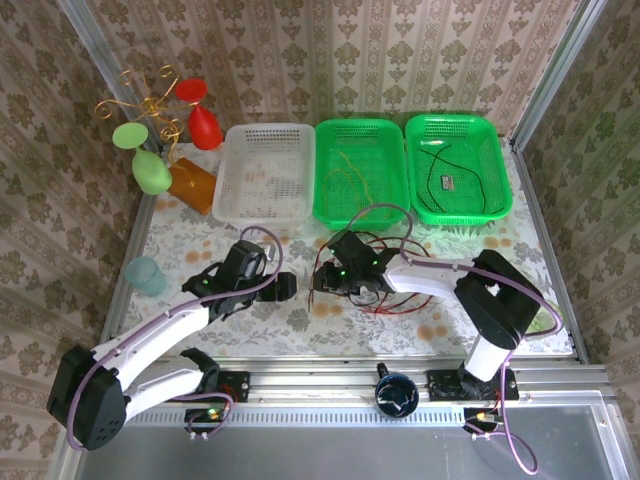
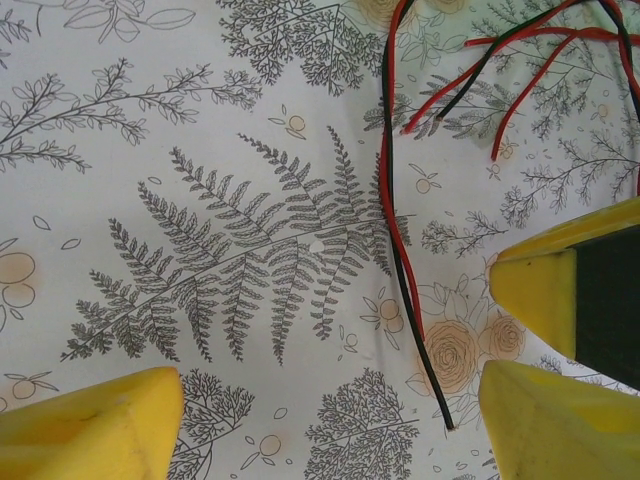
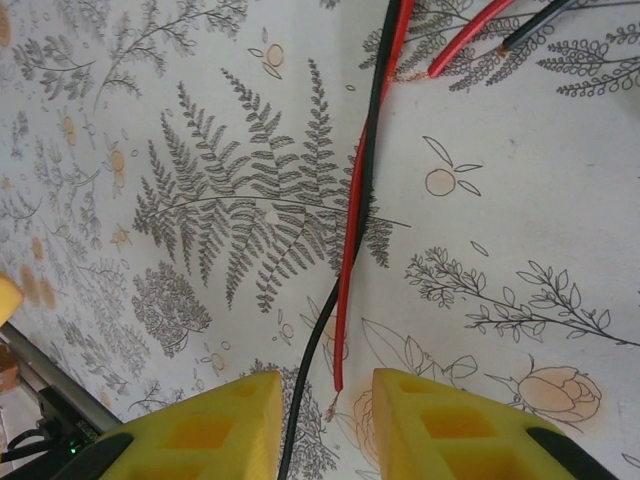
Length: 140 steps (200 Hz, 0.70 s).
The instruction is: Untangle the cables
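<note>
Right tool (image 1: 328, 283) sits low over the middle of the tabletop (image 1: 250, 325), its yellow fingers (image 3: 215, 425) drawn close but apart, grasping nothing. In the right wrist view a black cable (image 3: 368, 180) and a red cable (image 3: 348, 270) come down side by side from 12 o'clock into the gap between those fingers. The red one ends there in a bare, frayed tip. The black one runs on out at 6 o'clock, just beside the finger at 7 o'clock. More red and black ends lie at 1 o'clock.

Left tool (image 1: 282, 287) hangs at 9 o'clock of the right one, near it, released and spread wide. In the left wrist view the red and black pair lies flat on the fern-print cloth, coming from 12 o'clock and ending just beside the finger at 5 o'clock, not touching it.

From above, the cables (image 1: 400, 305) form a loose tangle of red and black loops on the tabletop at 3 o'clock of the right tool, under and around that arm. Along the 12 o'clock edge stand three baskets:
- A white basket (image 1: 268, 128) at 11 o'clock.
- A green basket (image 1: 360, 123) at 12 o'clock, with a thin yellow-olive wire (image 1: 350, 172) in it.
- A second green basket (image 1: 455, 118) at 1 o'clock, with a black wire (image 1: 437, 165) in it.

A pale blue cup (image 1: 147, 275) stands at 9 o'clock.
</note>
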Motion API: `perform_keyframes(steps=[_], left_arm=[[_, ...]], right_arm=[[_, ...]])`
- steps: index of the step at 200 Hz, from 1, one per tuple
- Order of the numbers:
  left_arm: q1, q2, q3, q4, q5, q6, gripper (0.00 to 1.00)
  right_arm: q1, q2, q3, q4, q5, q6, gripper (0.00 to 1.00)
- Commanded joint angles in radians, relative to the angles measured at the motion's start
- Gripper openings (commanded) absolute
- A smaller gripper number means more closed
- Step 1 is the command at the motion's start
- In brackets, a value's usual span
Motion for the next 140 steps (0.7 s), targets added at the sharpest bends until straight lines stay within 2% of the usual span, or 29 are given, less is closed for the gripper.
perform_keyframes(steps=[1, 140], left_arm=[[0.008, -0.007, -0.017, -0.003, 0.016, -0.027, 0.78], [0.009, -0.006, -0.009, -0.008, 0.022, -0.021, 0.78]], right_arm=[[0.009, 0.038, 0.026, 0.024, -0.028, 0.016, 0.30], [0.029, 0.145, 0.060, 0.069, -0.068, 0.025, 0.30]])
